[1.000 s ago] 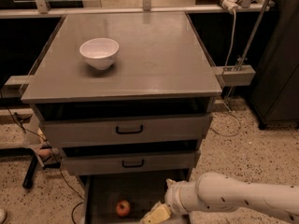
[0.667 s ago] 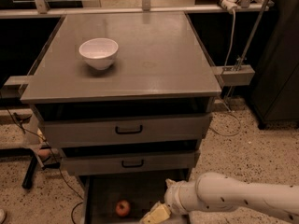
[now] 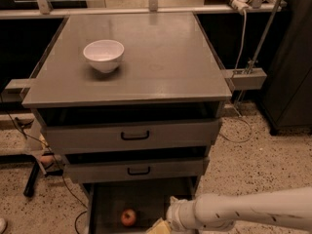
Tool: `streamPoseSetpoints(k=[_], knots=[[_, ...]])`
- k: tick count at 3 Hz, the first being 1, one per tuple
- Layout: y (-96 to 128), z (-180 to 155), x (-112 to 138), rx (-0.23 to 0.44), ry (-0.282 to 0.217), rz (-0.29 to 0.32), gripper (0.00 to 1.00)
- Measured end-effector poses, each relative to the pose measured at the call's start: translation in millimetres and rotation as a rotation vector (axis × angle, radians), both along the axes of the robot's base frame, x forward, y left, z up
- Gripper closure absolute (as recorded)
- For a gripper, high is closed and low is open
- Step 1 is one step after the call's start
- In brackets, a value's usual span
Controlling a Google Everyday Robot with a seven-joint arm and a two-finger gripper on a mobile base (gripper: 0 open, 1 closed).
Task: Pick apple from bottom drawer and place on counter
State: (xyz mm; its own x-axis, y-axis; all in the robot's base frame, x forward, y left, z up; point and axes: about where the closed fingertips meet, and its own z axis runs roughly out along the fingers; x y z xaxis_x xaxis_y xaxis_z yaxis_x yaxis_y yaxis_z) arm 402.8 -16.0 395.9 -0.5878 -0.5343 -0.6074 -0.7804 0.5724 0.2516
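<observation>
gripper (image 3: 157,227) low beside apple (image 3: 128,217) in bottom drawer (image 3: 109,199)

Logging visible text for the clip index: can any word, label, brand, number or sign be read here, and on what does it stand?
None: no text can be read anywhere in the camera view.
The white bowl, the counter, the upper drawer fronts and the arm show no lettering.
The gripper, at the bottom edge over the bottom drawer to the right of the apple, shows no marking.
</observation>
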Motion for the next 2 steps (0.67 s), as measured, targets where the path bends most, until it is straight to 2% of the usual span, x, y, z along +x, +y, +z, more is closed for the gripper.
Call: streamPoseSetpoints(k=[1, 2], knots=[[6, -54, 1, 0.029, 0.016, -0.008, 0.0], [15, -94, -2, 0.109, 0.092, -0.043, 0.0]])
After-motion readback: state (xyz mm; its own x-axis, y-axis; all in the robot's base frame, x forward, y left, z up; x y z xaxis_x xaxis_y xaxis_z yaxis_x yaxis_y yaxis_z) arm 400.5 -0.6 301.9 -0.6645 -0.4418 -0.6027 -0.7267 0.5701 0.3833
